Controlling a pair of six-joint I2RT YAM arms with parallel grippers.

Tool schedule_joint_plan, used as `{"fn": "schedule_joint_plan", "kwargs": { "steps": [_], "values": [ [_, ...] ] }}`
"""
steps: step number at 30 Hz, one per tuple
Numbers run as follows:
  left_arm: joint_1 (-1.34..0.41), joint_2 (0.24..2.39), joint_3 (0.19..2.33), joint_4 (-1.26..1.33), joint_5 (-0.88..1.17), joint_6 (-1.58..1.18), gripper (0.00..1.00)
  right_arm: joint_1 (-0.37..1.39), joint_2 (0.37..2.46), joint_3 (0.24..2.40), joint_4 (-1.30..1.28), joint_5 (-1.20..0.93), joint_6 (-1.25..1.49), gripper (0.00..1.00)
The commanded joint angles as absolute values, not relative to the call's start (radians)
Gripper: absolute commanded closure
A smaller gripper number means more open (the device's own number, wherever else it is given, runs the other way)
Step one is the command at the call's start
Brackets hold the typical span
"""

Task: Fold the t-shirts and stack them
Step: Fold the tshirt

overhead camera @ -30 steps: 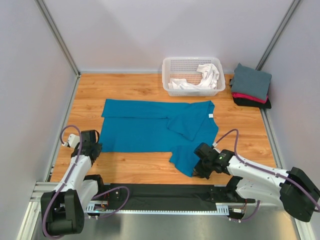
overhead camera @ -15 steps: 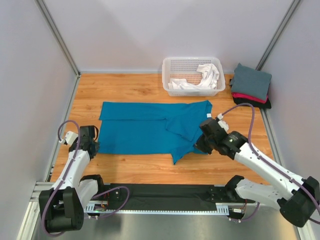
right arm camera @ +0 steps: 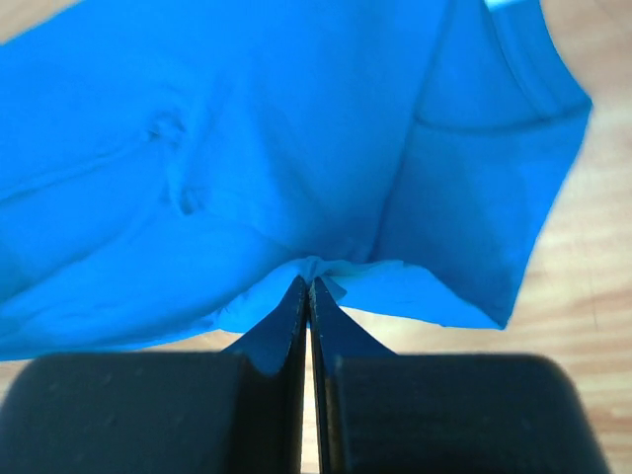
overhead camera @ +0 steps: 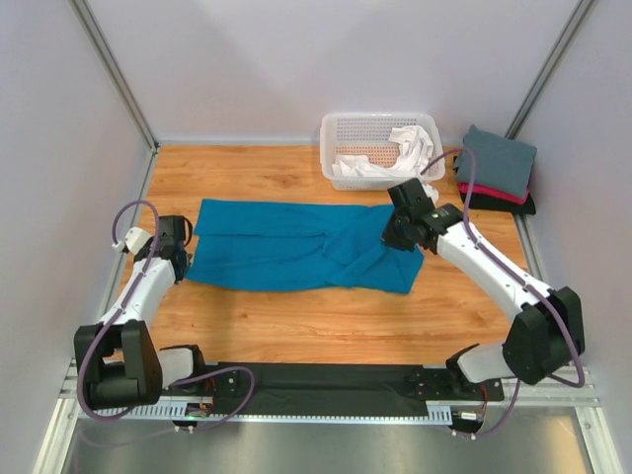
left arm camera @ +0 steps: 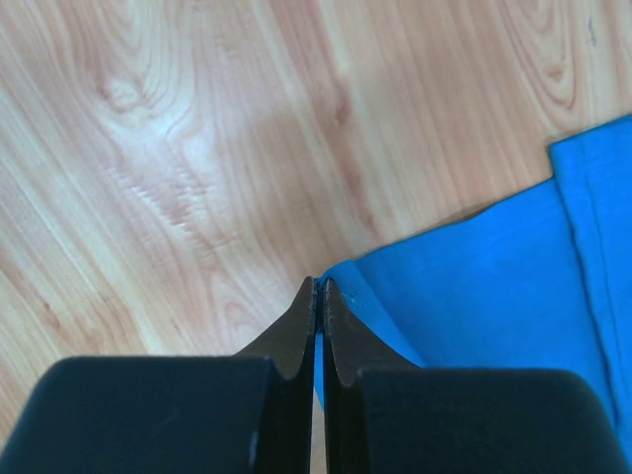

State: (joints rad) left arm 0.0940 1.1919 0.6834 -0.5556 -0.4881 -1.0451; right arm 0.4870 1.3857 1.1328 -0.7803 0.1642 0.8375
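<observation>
The teal-blue t-shirt lies across the middle of the wooden table, partly folded lengthwise. My left gripper is shut on its near left corner. My right gripper is shut on a pinch of its edge at the right end, holding the cloth lifted and doubled over. A folded stack at the back right has a slate-grey t-shirt on a red-pink one and a black one. White cloth lies in the basket.
The white lattice basket stands at the back centre right, close behind my right arm. Grey walls with metal posts close in the table on three sides. A black rail runs along the near edge.
My right gripper has carried the shirt's near edge from the front of the table back and up over the shirt. My left gripper moved back with its corner. The shirt is now narrower.
</observation>
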Motion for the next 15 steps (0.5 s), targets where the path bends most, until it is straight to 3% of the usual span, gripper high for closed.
{"fn": "schedule_joint_plan", "kwargs": {
  "steps": [1,8,15],
  "values": [
    [0.1,1.229,0.733,-0.535,-0.538,-1.011,1.0,0.483,1.451,1.262,-0.721,0.202,0.715,1.0],
    [0.098,1.302,0.795,-0.566,-0.56,-1.008,1.0,0.44,1.594,1.397,-0.744,0.221,0.667,0.99],
    [0.094,1.292,0.772,-0.655,-0.551,-1.135,1.0,0.407,1.545,1.352,-0.733,0.207,0.67,1.0]
  ]
}}
